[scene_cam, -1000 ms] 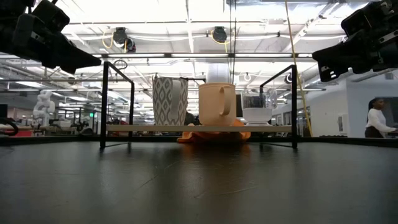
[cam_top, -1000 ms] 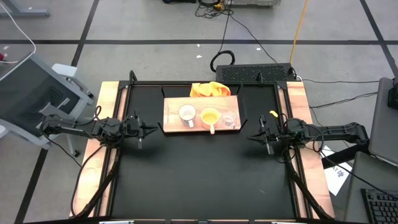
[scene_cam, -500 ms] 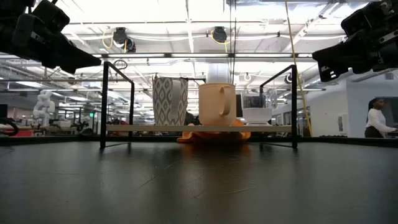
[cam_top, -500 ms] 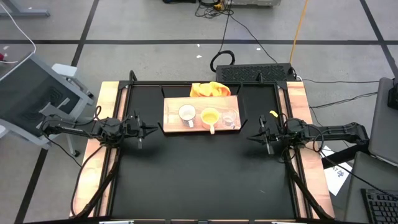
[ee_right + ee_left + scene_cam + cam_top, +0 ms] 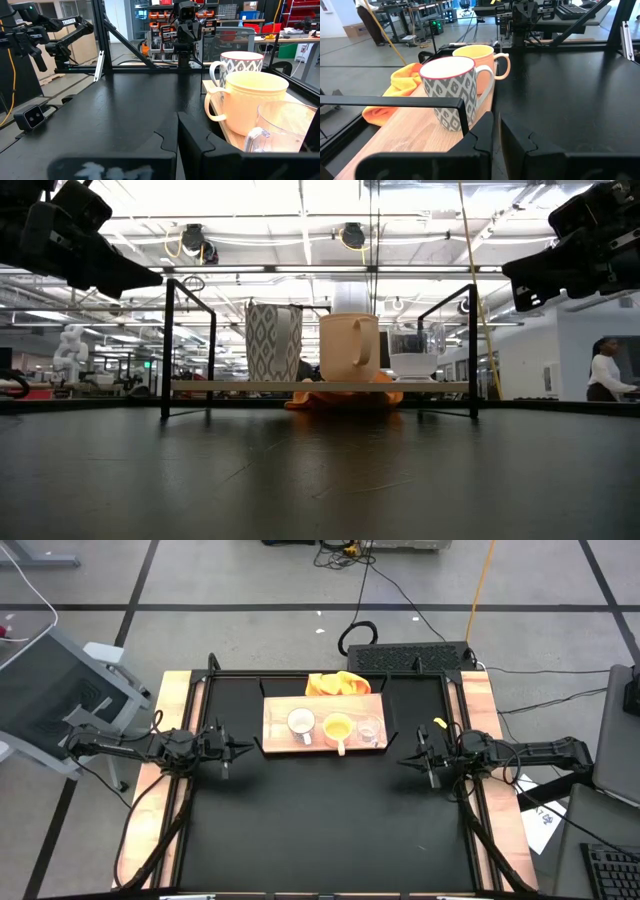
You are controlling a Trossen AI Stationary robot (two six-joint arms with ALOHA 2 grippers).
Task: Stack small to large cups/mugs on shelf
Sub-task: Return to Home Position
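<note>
Three vessels stand upright on their bases in a row on the light-wood shelf, which sits in a black metal frame at the table's far middle. From left to right they are the white patterned mug, the orange-yellow mug and the clear glass cup. My left gripper hovers shut just left of the shelf's near left corner. My right gripper hovers shut just right of its near right corner. The left wrist view shows the white mug nearest; the right wrist view shows the glass cup nearest.
An orange-yellow cloth lies bunched behind the shelf at the far edge. The black frame's posts rise at the shelf's ends. The black tabletop stretches bare toward the near edge. A person stands far off in the room.
</note>
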